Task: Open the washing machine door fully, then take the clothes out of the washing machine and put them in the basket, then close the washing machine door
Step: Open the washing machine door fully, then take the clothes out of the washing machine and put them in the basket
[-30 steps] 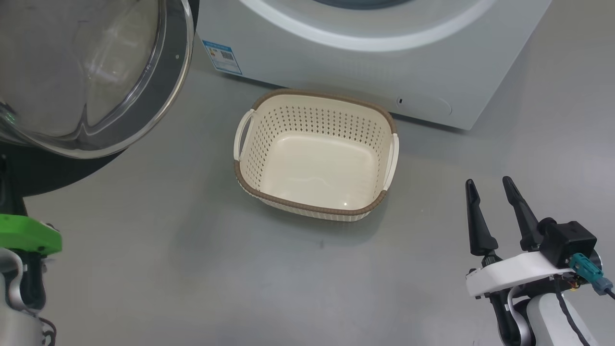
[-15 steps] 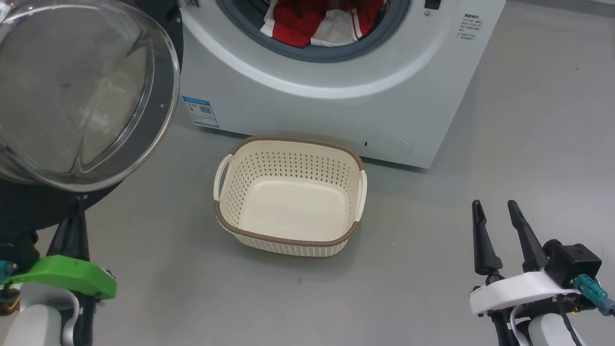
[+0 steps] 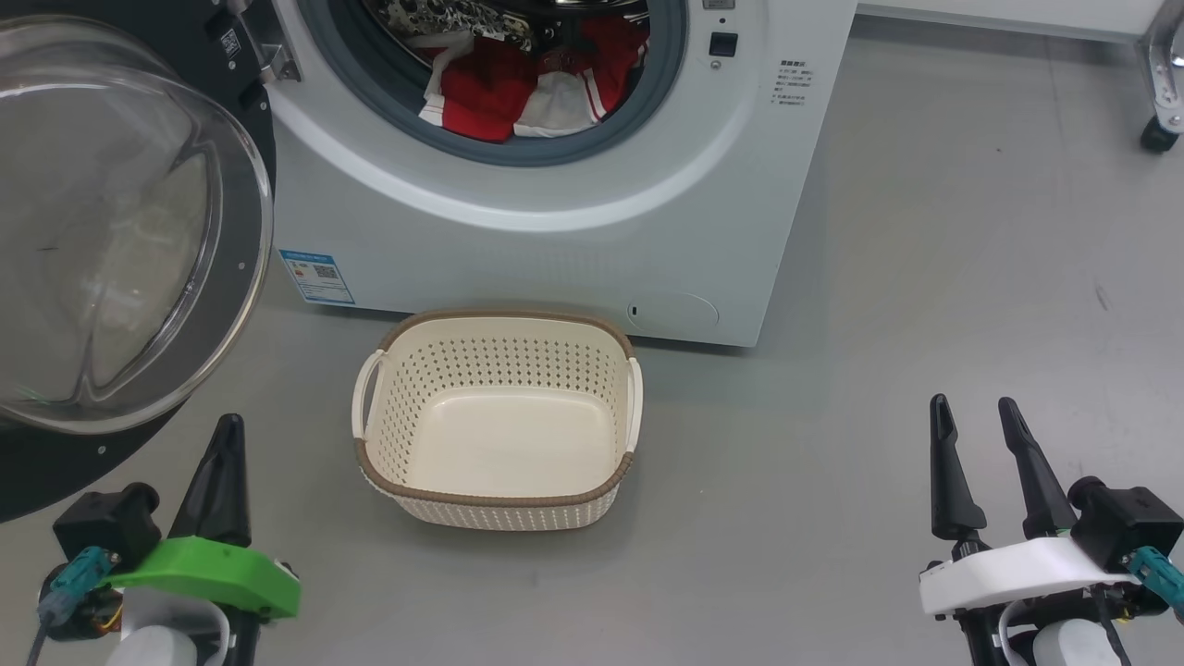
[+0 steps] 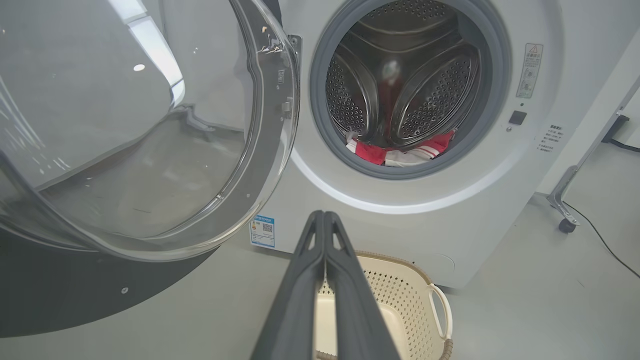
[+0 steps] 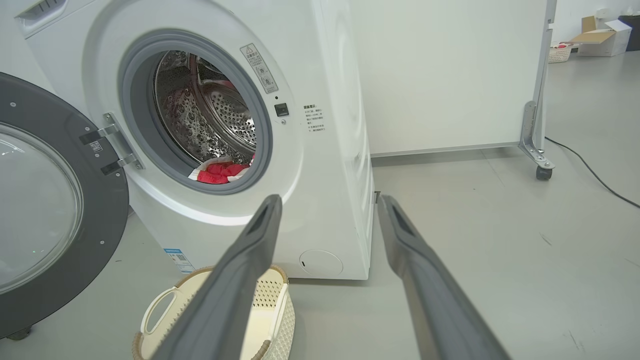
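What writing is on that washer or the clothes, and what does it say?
Nothing reads clearly.
The blue label low on the washing machine: too small.
The warning sticker beside the opening: a triangle sign, words blurred.
The small print right of the opening: too small.
The clothes: no lettering legible.

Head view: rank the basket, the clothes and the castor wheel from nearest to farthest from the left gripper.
From the left gripper:
1. basket, on the floor just to its right.
2. clothes, beyond the basket, up inside the washing machine.
3. castor wheel, far off at the upper right corner.
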`<state>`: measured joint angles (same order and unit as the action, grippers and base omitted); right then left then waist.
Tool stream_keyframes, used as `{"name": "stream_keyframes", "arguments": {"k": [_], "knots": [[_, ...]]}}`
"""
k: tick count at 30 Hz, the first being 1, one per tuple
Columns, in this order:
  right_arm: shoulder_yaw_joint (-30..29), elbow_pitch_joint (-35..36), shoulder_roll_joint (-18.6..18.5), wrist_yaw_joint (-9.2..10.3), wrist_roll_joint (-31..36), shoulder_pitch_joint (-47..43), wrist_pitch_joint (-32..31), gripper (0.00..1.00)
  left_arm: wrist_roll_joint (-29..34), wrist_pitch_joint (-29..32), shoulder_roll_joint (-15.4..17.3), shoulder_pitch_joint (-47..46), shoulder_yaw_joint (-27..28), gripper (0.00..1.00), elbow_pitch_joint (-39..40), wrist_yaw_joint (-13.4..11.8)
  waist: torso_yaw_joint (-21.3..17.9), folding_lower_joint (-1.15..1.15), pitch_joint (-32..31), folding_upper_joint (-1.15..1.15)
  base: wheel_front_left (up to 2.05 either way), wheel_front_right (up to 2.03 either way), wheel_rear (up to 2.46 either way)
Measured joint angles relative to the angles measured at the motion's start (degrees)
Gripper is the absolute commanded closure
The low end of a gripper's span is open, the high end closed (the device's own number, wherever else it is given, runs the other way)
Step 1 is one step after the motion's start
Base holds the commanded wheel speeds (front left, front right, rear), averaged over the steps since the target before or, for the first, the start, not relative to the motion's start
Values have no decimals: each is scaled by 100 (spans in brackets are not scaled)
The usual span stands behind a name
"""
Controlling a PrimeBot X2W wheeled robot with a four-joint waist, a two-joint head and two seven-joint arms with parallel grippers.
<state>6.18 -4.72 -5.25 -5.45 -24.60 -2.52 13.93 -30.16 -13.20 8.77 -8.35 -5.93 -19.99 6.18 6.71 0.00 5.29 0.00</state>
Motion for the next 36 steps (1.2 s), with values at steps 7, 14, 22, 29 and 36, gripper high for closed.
{"name": "stream_keyframes", "arguments": {"k": [7, 14, 22, 29, 36], "knots": [[-75, 147, 10, 5, -1, -51, 1, 0, 0, -8, -130, 150, -176, 100, 241, 16, -199, 0, -28, 0, 0, 0, 0], [-100, 222, 22, 5, 0, -124, 2, 0, 0, -56, -193, 188, -193, 100, 457, 19, -262, 0, 11, 0, 0, 0, 0], [-98, 246, 25, 5, 2, -162, 2, 0, 18, -57, -200, 219, -175, 0, 561, 19, -307, 0, 39, 0, 0, 0, 0], [-93, 247, 19, 5, 77, -162, 3, 0, 12, -57, -210, 342, -158, 0, 555, 14, -328, 0, 36, 0, 0, 0, 0], [-81, 244, 9, 43, 204, -171, 3, 0, 57, -56, -208, 352, -229, 0, 572, 13, -332, 0, 38, 0, 0, 0, 0]]}}
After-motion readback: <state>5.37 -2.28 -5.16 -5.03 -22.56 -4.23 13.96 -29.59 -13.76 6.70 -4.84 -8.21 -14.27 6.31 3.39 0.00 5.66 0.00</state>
